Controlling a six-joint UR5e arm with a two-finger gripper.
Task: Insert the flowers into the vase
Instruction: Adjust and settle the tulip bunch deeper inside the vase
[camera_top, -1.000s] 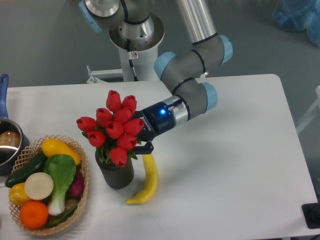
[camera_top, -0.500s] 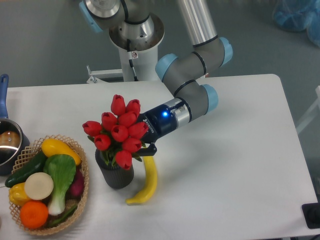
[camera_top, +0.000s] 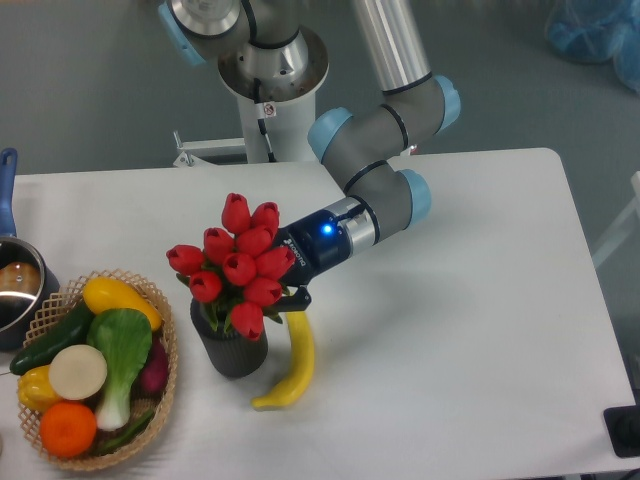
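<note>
Flowers stand in the vase (camera_top: 231, 347), stems down in its mouth, heads spilling wider than the rim. Gripper (camera_top: 283, 292) sits behind the blooms; cannot tell its jaw state. Banana (camera_top: 291, 365) lies just right of the vase. Basket (camera_top: 165, 372) holds vegetables and fruit.

Red flowers (camera_top: 240, 265) are in the dark vase (camera_top: 231, 347), the tool (camera_top: 284, 285) tucked behind the blooms, a banana (camera_top: 291, 367) alongside.

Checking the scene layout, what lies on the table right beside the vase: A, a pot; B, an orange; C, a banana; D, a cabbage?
C: the banana lies against the right side of the vase, under the gripper.
</note>
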